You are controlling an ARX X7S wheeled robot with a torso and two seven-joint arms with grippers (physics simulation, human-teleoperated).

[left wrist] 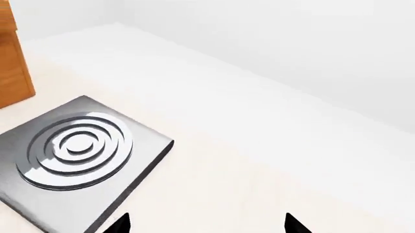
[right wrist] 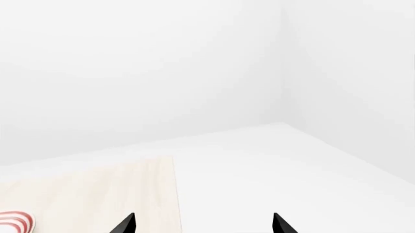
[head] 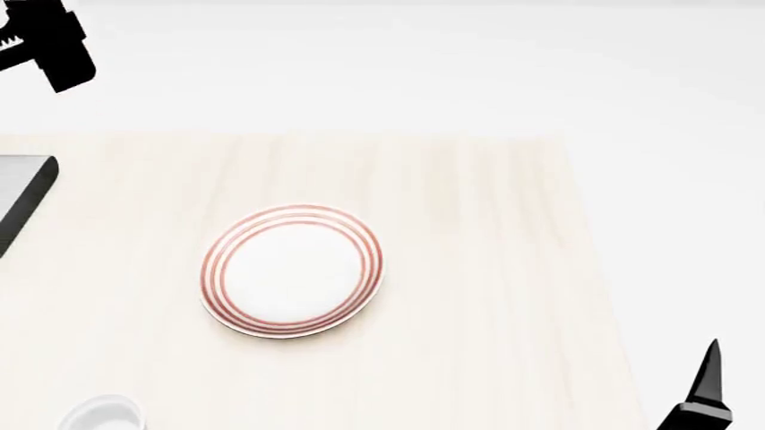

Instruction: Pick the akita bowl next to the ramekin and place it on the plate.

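Observation:
The akita bowl is out of view in every frame. The plate [head: 293, 270], white with thin red rings, lies flat in the middle of the pale wooden table, and its rim [right wrist: 14, 221] also shows in the right wrist view. The ramekin [head: 102, 414], a plain white dish, is cut off by the near left edge of the head view. My left gripper [left wrist: 207, 225] is open with nothing between its fingertips, held high at the far left. My right gripper [right wrist: 203, 225] is open and empty, near the table's right edge, well to the right of the plate.
A grey hob with a ringed burner [left wrist: 77, 150] sits at the table's left, its edge [head: 24, 193] showing in the head view. A wooden cabinet [left wrist: 13, 63] stands beyond it. The table's right edge [head: 597, 296] runs between the plate and my right arm [head: 705, 399].

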